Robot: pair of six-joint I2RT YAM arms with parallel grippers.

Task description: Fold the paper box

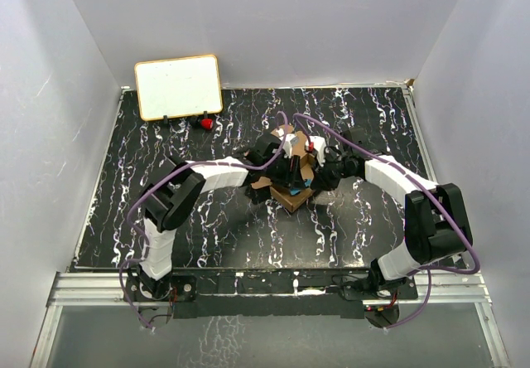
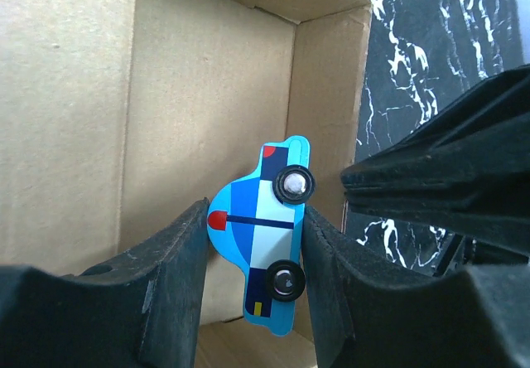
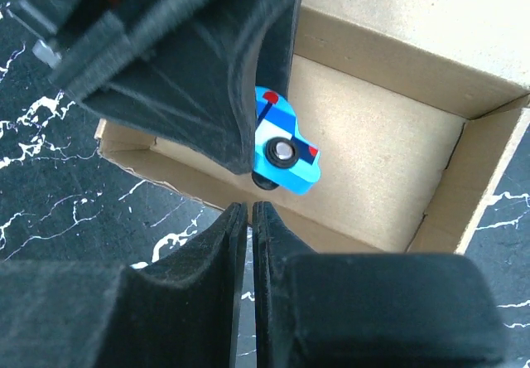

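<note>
The paper box (image 1: 290, 196) is an open brown carton in the middle of the table. My left gripper (image 1: 295, 166) hangs over it. In the left wrist view my left gripper (image 2: 255, 215) is shut on a flat blue toy car (image 2: 263, 237), held inside the box's opening (image 2: 199, 103). In the right wrist view my right gripper (image 3: 249, 210) is nearly closed, its tips in front of the near wall of the box (image 3: 381, 161). The car (image 3: 286, 154) hangs from the left fingers (image 3: 207, 78) just beyond. From above, my right gripper (image 1: 313, 177) is at the box's right side.
A white board with a tan frame (image 1: 179, 86) leans at the back left, with a small red thing (image 1: 203, 123) in front of it. The black marbled table (image 1: 166, 219) is walled in by white panels. Purple cables loop over both arms.
</note>
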